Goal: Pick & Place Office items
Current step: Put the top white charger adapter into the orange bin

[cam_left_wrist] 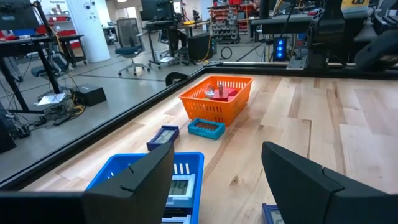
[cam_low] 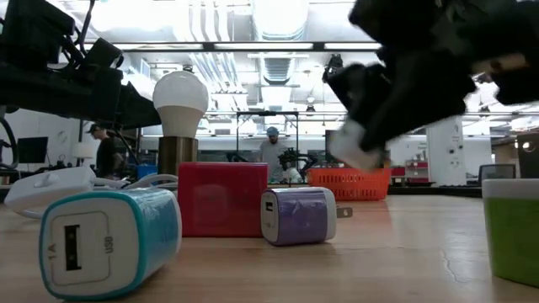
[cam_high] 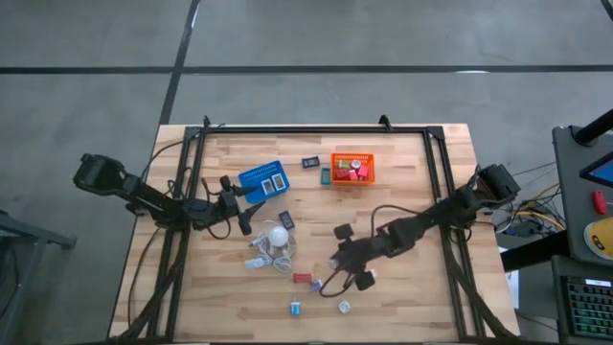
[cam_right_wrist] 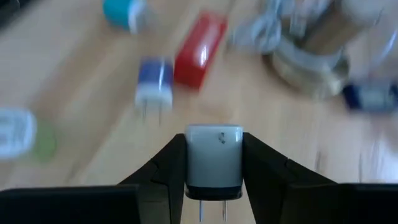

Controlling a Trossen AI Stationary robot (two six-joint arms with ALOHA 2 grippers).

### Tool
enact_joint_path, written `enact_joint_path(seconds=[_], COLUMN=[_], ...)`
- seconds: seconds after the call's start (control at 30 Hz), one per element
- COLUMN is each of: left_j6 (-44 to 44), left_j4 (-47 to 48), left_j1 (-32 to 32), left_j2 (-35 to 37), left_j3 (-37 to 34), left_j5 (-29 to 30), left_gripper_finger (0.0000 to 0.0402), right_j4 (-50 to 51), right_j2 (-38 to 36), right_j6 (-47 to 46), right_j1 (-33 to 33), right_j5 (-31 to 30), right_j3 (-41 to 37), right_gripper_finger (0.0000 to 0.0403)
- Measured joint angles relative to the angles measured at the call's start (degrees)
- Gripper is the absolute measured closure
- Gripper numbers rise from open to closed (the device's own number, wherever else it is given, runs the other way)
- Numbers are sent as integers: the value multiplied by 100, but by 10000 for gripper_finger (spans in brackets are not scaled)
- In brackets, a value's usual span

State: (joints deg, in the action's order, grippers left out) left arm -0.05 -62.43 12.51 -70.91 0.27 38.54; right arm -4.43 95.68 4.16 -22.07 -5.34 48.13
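The worktop is of pale wooden planks with a dark metal frame around it. The right gripper is above the worktop's middle, and its jaws are closed on a white charger cube, a smooth, glossy plastic block with rounded corners and two thin metal prongs. Under it lie other small office items: a red block of rectangular shape, a purple and white charger, a teal-edged charger with a USB slot, and a green and white one near the front edge. The orange mesh basket, a plastic lattice, holds red pieces at the far side; the blue mesh basket holds pale flat devices with grey screens. The left gripper waits just beside the blue basket with jaws open and empty. A white round bulb with a white cord stands between the arms.
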Motion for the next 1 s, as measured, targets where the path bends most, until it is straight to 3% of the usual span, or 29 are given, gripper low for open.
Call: enact_joint_path(seconds=[0.13,0.3,0.43,0.63,0.8,1.0], left_j6=[0,-3,-26,-26,-26,-44], left_j4=[-2,-2,-2,-2,-2,-2], left_j1=[1,1,0,2,0,2], left_j2=[2,2,0,2,2,2], left_j3=[-2,-2,-2,-2,-2,-2], left_j5=[0,0,0,0,0,0], left_gripper_finger=[154,154,154,154,154,154], right_j4=[-1343,-2880,-3722,-4431,-4874,-4898], right_j2=[0,0,0,2,0,0], right_j6=[400,527,484,382,377,486], right_j1=[192,586,919,1134,1135,1286], right_j5=[472,1545,2192,2608,2612,1591], right_j3=[-292,-734,-1074,-1485,-1671,-1679], right_gripper_finger=[287,287,287,287,287,287])
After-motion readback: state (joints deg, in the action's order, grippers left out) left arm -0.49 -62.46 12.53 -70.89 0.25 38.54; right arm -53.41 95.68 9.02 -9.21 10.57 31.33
